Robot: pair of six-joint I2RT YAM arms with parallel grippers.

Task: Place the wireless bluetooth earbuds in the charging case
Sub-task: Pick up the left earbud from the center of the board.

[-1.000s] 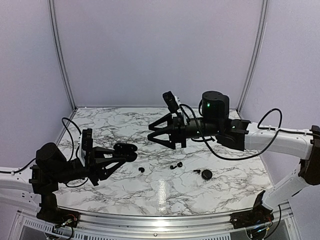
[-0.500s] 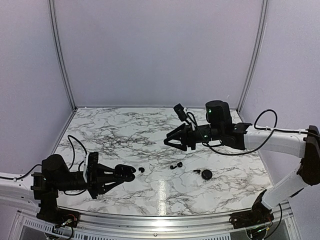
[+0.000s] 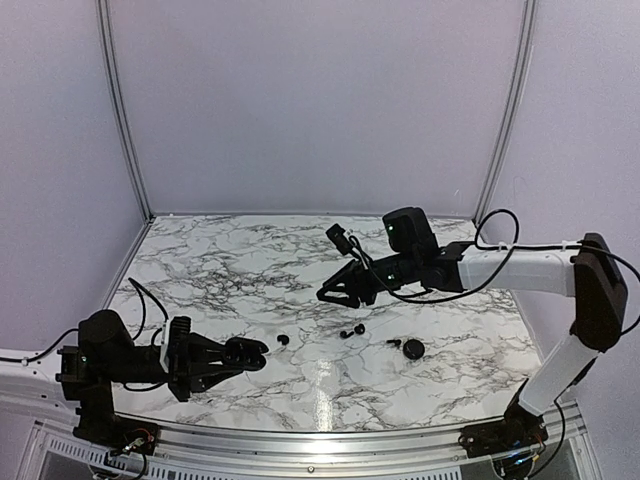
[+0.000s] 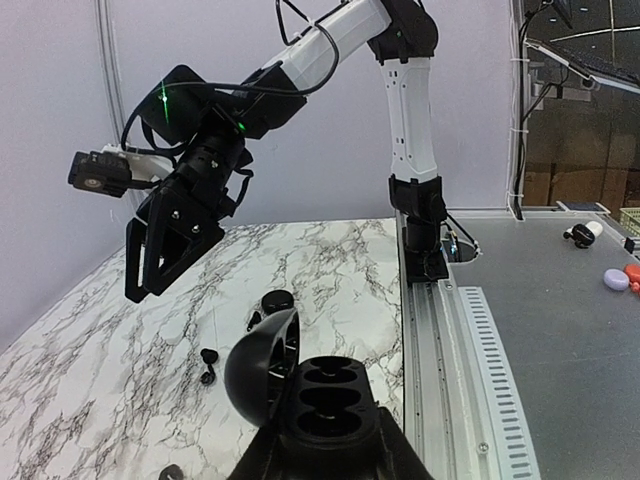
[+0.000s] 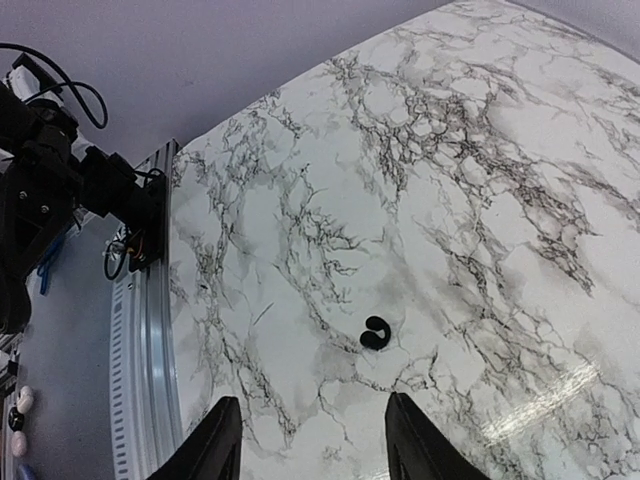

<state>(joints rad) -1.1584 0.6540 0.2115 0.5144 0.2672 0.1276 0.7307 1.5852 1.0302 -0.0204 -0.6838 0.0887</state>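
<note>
While the left gripper (image 3: 232, 357) is clamped on the open charging case (image 4: 325, 395), high over the marble table (image 3: 220, 270), the case's long axis points right, towards the earbuds (image 3: 352, 331) lying mid-table. The right gripper (image 5: 310, 432) reaches leftwards, tilted down over them, with its fingers apart.

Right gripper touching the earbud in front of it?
Apart. Right wrist view: the earbud lies on the table ahead of the right gripper, with a clear gap to both fingertips.
</note>
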